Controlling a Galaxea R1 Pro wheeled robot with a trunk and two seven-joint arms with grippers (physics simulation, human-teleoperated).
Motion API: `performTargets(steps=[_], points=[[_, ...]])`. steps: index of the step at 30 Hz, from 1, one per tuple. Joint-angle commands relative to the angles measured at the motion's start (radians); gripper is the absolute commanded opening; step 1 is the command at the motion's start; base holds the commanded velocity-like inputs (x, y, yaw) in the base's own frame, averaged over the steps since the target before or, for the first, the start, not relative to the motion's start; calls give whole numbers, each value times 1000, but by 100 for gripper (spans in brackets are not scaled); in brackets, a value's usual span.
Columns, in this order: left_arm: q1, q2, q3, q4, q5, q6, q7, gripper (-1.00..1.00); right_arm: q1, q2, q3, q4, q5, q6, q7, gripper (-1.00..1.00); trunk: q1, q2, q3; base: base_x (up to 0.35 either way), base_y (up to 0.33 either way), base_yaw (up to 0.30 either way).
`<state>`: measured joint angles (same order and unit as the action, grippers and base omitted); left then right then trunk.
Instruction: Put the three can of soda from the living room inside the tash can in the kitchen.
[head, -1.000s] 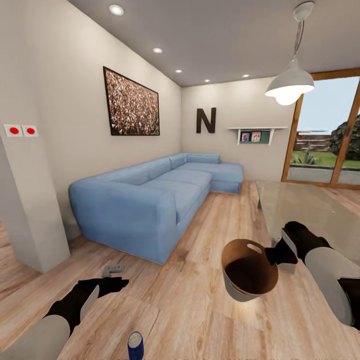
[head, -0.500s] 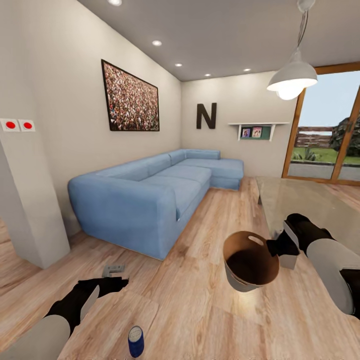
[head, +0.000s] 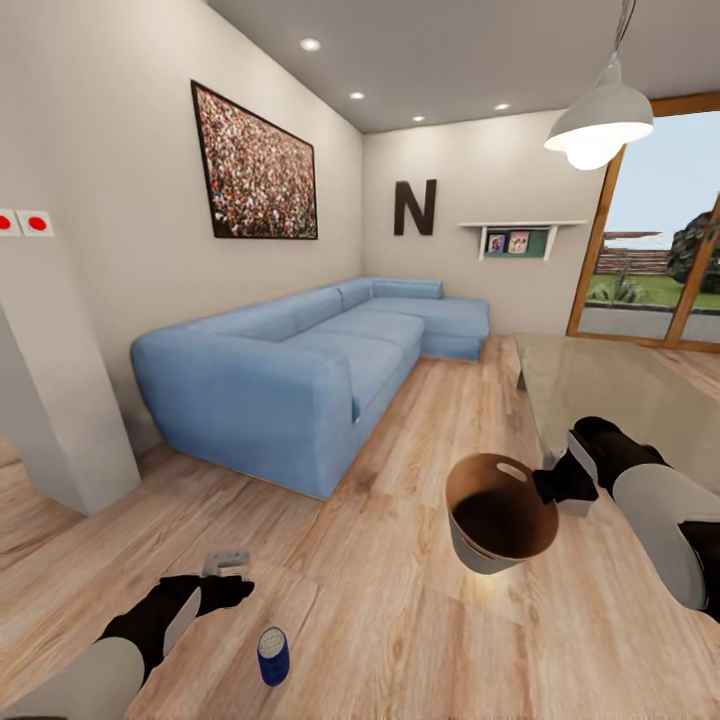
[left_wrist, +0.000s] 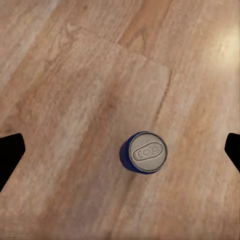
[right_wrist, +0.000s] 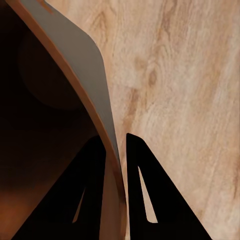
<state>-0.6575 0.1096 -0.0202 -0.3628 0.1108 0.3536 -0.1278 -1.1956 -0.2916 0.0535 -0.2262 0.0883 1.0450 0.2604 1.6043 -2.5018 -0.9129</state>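
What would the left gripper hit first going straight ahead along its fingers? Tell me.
Probably the blue can: in the wrist view it stands upright on the wood floor between the open left gripper's fingertips. Depth is unclear; slightly off line, it meets floor.

Light wood plank floor (head: 400, 600) under an upright dark blue can (head: 272, 655).

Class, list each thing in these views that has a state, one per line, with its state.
Dark blue soda can with grey metal top: upright on the wood floor, ungripped.
Round tan-lined grey bin: held off the floor, tilted.
Left pincer: open above the can.
Right pincer: shut on the bin's rim.
White pendant lamp: lit.
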Motion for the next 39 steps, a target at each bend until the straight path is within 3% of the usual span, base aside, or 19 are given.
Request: performTargets(steps=[1, 4, 10, 15, 21, 39], points=[[-1, -2, 0, 0, 1, 2, 0, 100, -1, 0, -11, 0, -27, 2, 7, -100, 0, -1, -5, 0, 0, 0], [-8, -21, 0, -4, 3, 14, -4, 100, -7, 0, -8, 1, -27, 2, 7, -100, 2, -1, -22, 0, 0, 0], [-50, -92, -4, -6, 0, 72, -2, 100, -25, 2, 41, 8, -27, 2, 8, -100, 4, -3, -54, 0, 0, 0], [-156, -122, -3, -4, -3, 104, -1, 100, -53, 2, 68, 40, -27, 2, 8, -100, 6, -4, -81, 0, 0, 0], [-200, -125, -3, 5, -2, 116, 5, 100, -66, 5, 76, 52, -27, 2, 7, -100, 9, -5, -114, 0, 0, 0], [-209, -118, 0, 6, -1, 117, 30, 100, -85, 6, 79, 55, -27, 2, 7, -100, 17, -9, -211, 0, 0, 0]])
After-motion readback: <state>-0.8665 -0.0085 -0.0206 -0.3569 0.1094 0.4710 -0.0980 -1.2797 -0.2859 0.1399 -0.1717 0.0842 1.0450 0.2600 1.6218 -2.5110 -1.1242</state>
